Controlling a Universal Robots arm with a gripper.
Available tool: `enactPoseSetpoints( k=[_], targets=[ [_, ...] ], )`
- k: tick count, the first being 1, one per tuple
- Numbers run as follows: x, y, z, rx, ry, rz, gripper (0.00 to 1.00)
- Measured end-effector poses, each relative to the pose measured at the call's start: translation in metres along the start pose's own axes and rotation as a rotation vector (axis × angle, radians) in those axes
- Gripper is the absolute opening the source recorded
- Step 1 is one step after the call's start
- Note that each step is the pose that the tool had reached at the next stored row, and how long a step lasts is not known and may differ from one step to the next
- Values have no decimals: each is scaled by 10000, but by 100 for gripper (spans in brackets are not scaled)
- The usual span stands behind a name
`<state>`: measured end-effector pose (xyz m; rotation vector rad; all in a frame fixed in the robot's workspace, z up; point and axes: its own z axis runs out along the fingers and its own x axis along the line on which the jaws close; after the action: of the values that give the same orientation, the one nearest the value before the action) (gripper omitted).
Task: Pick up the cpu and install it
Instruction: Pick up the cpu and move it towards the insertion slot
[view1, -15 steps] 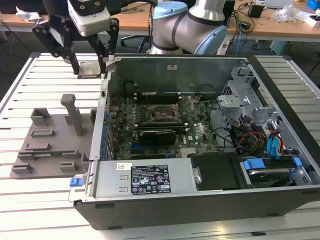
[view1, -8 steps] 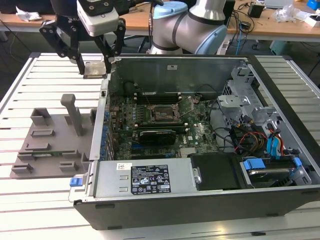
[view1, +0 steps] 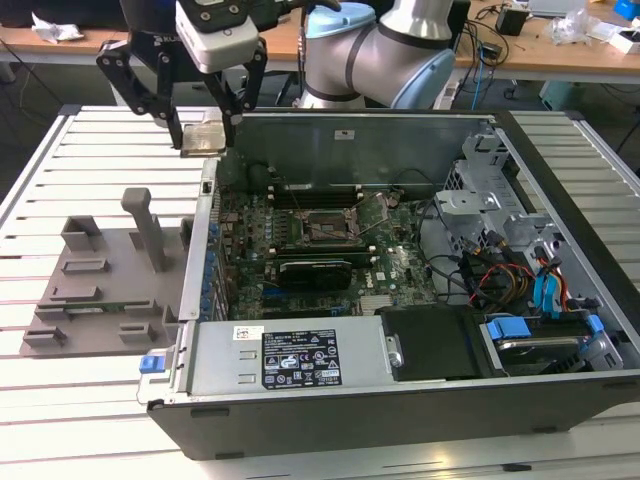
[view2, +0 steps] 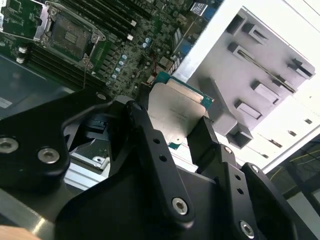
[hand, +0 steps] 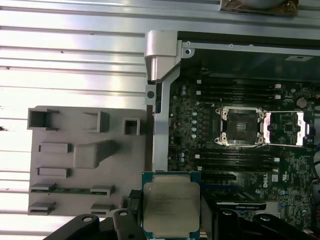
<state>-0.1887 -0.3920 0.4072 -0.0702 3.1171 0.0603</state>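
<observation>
Overhead, at 10 o'clock in the exterior view, the gripper (view1: 206, 128) clamps the cpu (view1: 203, 142) above the slatted white table (view1: 100, 150), beside the open computer case (view1: 400, 118). Wooden desks (view1: 560, 55) stand behind. Its fingers (view2: 202, 142) hide 2 cpu edges.

the arm (view1: 385, 45) is silver-grey with light blue parts. it comes in from the far side and reaches toward the exterior view's left. at its end sits a white wrist block (view1: 215, 30). the black gripper (view1: 204, 128) hangs under that block and points down. it is up in the air at the upper left of the exterior view. its two fingers (view1: 176, 120) bend like elbows, and their tips press in on the cpu (view1: 202, 140) from two sides. the cpu sits flat between them. in both wrist views the black finger tips hug the edges of the cpu (view2: 177, 107) (hand: 171, 205), one on each side.
</observation>
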Motion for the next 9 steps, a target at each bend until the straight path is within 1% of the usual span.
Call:
enactPoseSetpoints(
  k=[1, 9],
  targets=[
    [-26, -1, 1, 0, 1, 1, 55],
    [-121, -5, 3, 0, 4, -1, 55]
  ],
)
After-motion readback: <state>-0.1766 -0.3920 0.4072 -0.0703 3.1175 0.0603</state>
